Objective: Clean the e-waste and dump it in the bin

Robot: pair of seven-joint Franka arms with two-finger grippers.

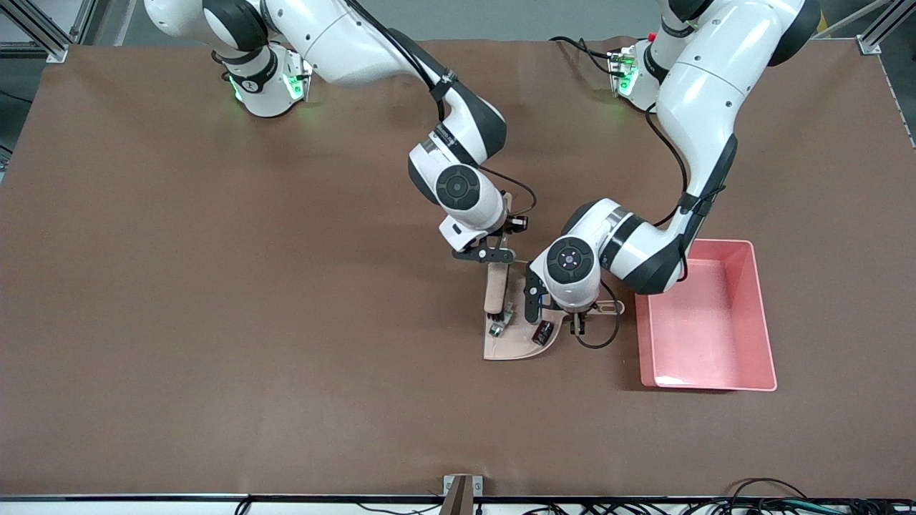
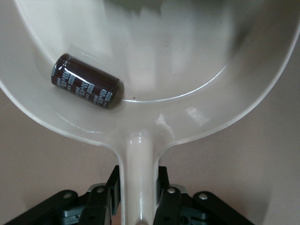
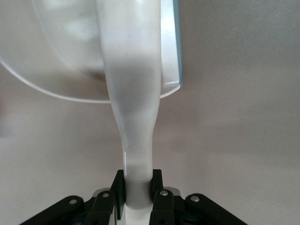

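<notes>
A: Brown mat over the whole bench (image 1: 215, 343), both arms reaching to the middle of it. Where are the jaws?

B: The left gripper (image 2: 139, 197) has its jaws clamped on the handle of the beige plastic dustpan (image 2: 187, 61); the handle runs straight up between the black fingers (image 2: 169, 199). The pan is held a little above the bench, just beside the pink tub.

A: And the right?

B: The right gripper (image 3: 139, 190) has its jaws closed tight around the pale stem of the beige brush (image 3: 133, 93). From the front camera, the brush (image 1: 495, 290) stands with its head down at the pan's open edge.

A: What's in the pan?

B: The dark reddish-brown stubby cylinder (image 2: 85, 86) with printed white lettering lies on its side inside the pan, against the curved back wall near the handle root. In the front view it (image 1: 543, 332) shows on the pan (image 1: 512, 349), toward the left arm's end.

A: The other bit?

B: The small white block with the green face (image 1: 497, 327) lies right at the brush head, on the pan's floor by its open edge, toward the right arm's end.

A: The bin?

B: The pink rectangular plastic tub (image 1: 758, 315) sits on the bench toward the left arm's end, just beside the pan, with the left arm's elbow over its rim.
</notes>
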